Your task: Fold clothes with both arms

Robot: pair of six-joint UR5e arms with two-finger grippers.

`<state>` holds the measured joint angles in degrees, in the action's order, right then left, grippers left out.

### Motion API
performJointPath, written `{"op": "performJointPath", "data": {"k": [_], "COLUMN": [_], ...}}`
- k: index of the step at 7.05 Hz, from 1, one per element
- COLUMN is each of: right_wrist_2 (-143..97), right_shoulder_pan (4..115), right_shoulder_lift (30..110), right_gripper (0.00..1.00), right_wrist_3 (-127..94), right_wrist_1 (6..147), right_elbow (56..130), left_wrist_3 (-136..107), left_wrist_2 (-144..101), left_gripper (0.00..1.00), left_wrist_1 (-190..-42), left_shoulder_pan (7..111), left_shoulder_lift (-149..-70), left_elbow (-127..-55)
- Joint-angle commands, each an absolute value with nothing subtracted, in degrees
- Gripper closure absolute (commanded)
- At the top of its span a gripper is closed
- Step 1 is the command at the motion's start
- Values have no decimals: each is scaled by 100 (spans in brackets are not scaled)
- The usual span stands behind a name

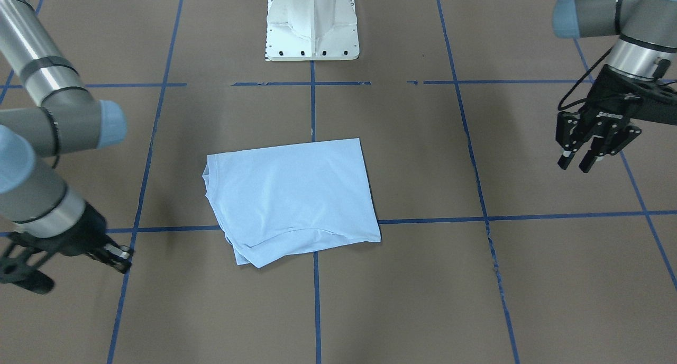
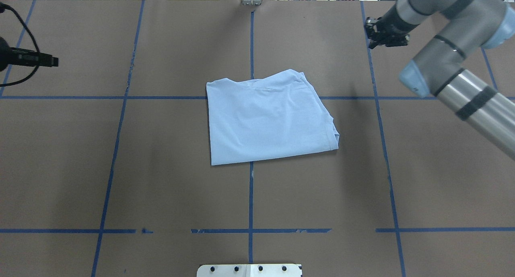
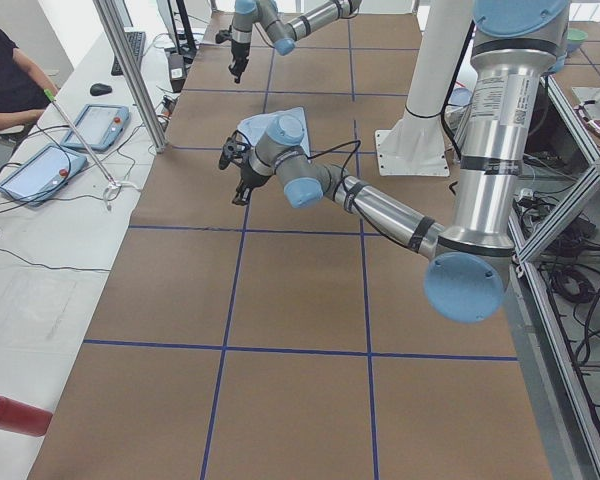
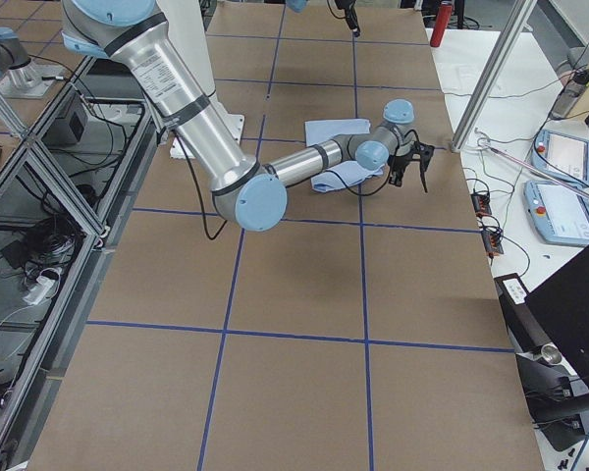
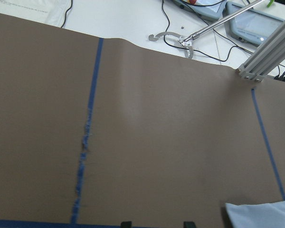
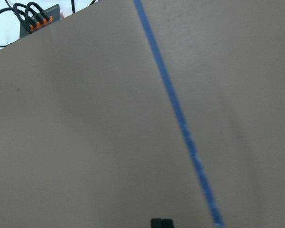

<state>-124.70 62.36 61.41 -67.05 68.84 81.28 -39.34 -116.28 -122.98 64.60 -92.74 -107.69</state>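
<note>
The clothes, one light blue T-shirt, lie folded into a rough rectangle in the middle of the brown table, with no gripper touching them. My left gripper hangs open, well off to the shirt's side and above the table. In the left wrist view its two fingertips stand apart, and a corner of the shirt shows at the bottom right. My right gripper is shut on nothing, off the shirt's other side. Its fingertips are pressed together.
The white pedestal base stands behind the shirt. Blue tape lines grid the table. Beyond the far edge a side bench holds tablets and cables, a metal post rises there, and a seated person is nearby. A red cylinder lies on the bench.
</note>
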Motion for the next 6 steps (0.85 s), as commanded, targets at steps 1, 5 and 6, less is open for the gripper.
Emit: {"op": "performJointPath", "data": {"k": [1, 5, 6], "right_wrist_2": [-13034, -13016, -13034], "right_shoulder_pan": [7160, 7944, 8032], "right_shoulder_lift": [7850, 9596, 9624], "right_gripper": [100, 100, 100], "right_wrist_3": [-4547, -2382, -2373], "right_wrist_1": [7922, 9446, 9509], "right_elbow": [9662, 11336, 11338], "left_wrist_3": [-2039, -1059, -794], "left_wrist_2": [-12845, -13392, -13699], "left_gripper": [53, 52, 52], "left_wrist_1": [-11694, -10152, -10047], "left_shoulder_pan": [7641, 8322, 8402], "left_shoulder_lift": [-9061, -9247, -9229], "left_elbow": [-10242, -10239, -10196]}}
